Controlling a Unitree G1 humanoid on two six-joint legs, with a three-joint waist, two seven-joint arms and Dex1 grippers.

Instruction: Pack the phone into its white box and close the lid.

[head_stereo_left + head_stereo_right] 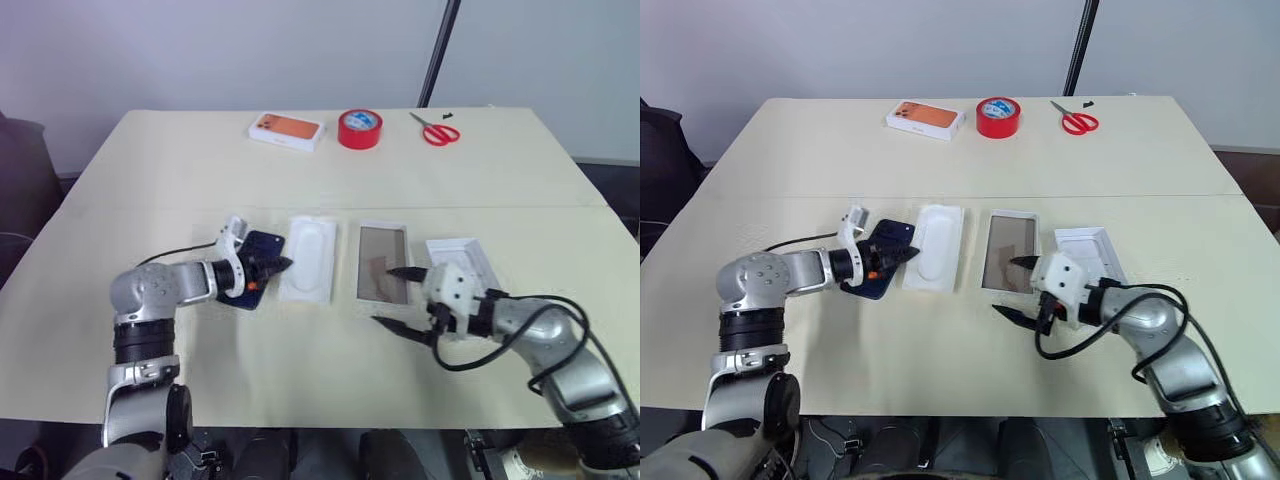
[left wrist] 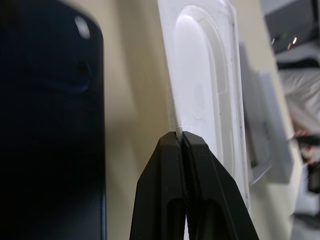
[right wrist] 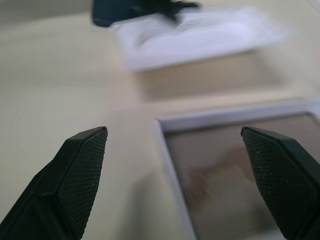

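On beige table: left gripper [image 2: 181, 137] pinched on flat white insert [image 1: 309, 258]'s edge beside navy-blue phone [image 1: 259, 252]; right gripper [image 1: 396, 297] agape at brown-floored white box [image 1: 383, 264]; next, clear insert, fetch phone

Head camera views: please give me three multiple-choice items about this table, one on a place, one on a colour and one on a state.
1. Where does the shallow white tray with a brownish floor lie?
A. between the flat white insert and the white lid
B. beside the scissors
C. at the table's far edge

2. What colour is the tape roll?
A. blue
B. red
C. green

3. How are the fingers of the right hand?
A. shut on the tape roll
B. shut on nothing
C. wide open

Key: 1 A, the insert, tray and lid lie in one row; 2 B, the roll is plainly red; 3 C, the right wrist view shows both black fingers far apart.
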